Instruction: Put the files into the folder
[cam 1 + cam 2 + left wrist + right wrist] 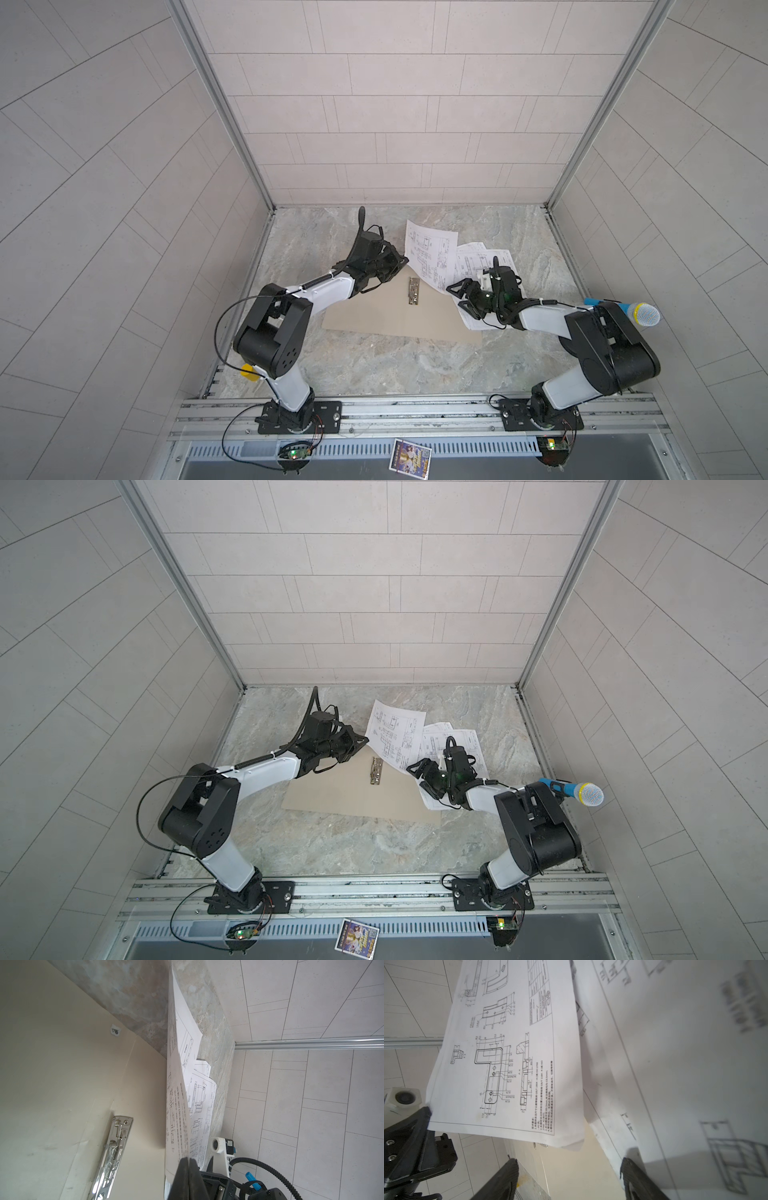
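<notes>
The tan folder (374, 318) (332, 796) lies open and flat on the marble table, its metal clip (413, 292) (116, 1147) on the spine. Several white files with line drawings lie at its far right. My left gripper (403, 262) (188, 1161) is shut on the corner of one sheet (432, 253) (500, 1059), which is lifted and curved. My right gripper (460, 298) (571, 1172) is open just above the folder's right part. One of its fingers (633, 1176) is at the edge of the other sheets (484, 259) (675, 1064). Nothing is between its jaws.
A blue-handled microphone (627, 311) lies at the table's right edge behind the right arm. A small colourful card (409, 455) sits on the front rail, and a yellow piece (248, 371) is at the left edge. Tiled walls enclose three sides.
</notes>
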`<action>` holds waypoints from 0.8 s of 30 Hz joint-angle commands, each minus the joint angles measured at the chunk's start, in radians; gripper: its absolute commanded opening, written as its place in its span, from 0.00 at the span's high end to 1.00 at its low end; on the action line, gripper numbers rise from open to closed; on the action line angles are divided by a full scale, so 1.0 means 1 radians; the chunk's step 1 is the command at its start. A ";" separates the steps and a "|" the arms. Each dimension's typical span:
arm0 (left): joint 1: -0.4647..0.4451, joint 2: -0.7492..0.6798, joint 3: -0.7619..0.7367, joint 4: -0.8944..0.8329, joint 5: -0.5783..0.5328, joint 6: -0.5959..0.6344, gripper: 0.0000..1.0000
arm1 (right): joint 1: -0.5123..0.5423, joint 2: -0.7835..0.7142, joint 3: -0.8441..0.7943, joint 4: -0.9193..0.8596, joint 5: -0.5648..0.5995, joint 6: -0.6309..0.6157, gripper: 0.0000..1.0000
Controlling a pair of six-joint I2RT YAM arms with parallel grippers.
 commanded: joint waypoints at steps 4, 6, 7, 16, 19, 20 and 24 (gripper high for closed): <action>0.018 -0.066 -0.046 0.046 0.028 -0.044 1.00 | 0.028 0.069 -0.002 0.167 0.001 0.127 0.23; 0.021 -0.075 -0.061 0.065 0.036 -0.055 1.00 | 0.028 0.099 -0.005 0.230 -0.002 0.161 0.24; 0.024 -0.080 -0.067 0.064 0.041 -0.057 1.00 | 0.027 0.115 0.000 0.247 0.000 0.166 0.24; 0.071 -0.162 -0.197 0.118 0.099 -0.101 1.00 | 0.024 0.216 0.083 0.297 -0.003 0.142 0.31; 0.090 -0.187 -0.224 0.104 0.121 -0.084 1.00 | 0.021 0.233 0.125 0.298 -0.009 0.122 0.33; 0.095 -0.196 -0.230 0.092 0.126 -0.072 1.00 | 0.020 0.236 0.137 0.283 -0.009 0.109 0.34; 0.116 -0.227 -0.264 0.057 0.141 -0.043 1.00 | 0.013 0.265 0.202 0.230 -0.009 0.043 0.35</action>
